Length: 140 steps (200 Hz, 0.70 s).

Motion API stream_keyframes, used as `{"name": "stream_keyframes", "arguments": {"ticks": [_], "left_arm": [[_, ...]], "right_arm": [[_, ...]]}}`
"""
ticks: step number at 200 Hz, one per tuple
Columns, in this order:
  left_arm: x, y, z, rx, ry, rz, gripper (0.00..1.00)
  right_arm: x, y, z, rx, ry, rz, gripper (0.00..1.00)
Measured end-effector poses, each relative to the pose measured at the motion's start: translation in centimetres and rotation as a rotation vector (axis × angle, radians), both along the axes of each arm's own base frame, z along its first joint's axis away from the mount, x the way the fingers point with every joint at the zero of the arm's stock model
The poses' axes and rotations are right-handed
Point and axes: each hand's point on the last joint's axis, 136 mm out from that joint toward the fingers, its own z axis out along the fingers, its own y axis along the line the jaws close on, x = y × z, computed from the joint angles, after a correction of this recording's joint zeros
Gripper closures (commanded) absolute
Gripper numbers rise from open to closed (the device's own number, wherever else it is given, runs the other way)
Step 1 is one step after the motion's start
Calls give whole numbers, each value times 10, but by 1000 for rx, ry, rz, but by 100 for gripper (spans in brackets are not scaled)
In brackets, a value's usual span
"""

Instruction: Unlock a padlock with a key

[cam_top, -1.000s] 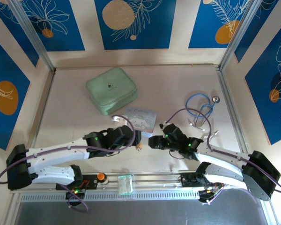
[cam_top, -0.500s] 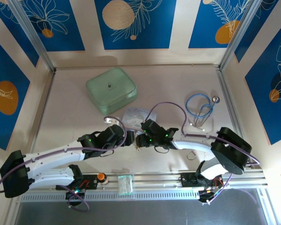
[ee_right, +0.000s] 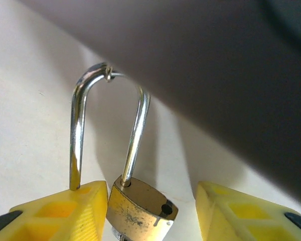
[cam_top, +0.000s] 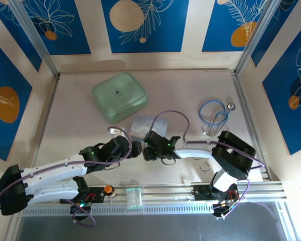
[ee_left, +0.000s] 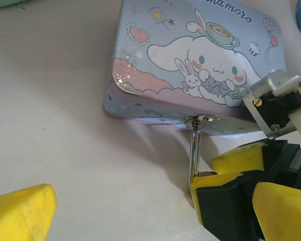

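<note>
A small brass padlock point(ee_right: 140, 208) is hooked by its silver shackle point(ee_right: 76, 135) through the clasp point(ee_left: 201, 119) on the near edge of a pale blue Cinnamoroll tin point(ee_left: 190, 60), mid-tabletop point(ee_left: 65, 150). The right gripper point(ee_right: 150, 193) sets its yellow fingers point(ee_right: 55, 211) part open either side of the lock body, not clamped. Just left, the left gripper point(ee_left: 153, 201) gapes wide and empty. The padlock is already unlocked. The key's work is done.
</note>
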Motion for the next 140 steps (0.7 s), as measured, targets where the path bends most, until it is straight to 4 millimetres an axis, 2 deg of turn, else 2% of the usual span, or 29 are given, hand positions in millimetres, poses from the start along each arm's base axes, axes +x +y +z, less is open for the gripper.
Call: {"name": "stream_keyframes", "arguments": {"ticks": [52, 103, 140], "left_arm": [[-1, 3, -6, 11, 7, 5, 1], [1, 6, -5, 23, -9, 19, 1], [7, 7, -2, 81, -46, -8, 1]], "right_arm": [[1, -5, -3, -14, -2, -32, 64], [2, -8, -3, 54, 1, -73, 74], [1, -9, -1, 78, 2, -94, 75]]}}
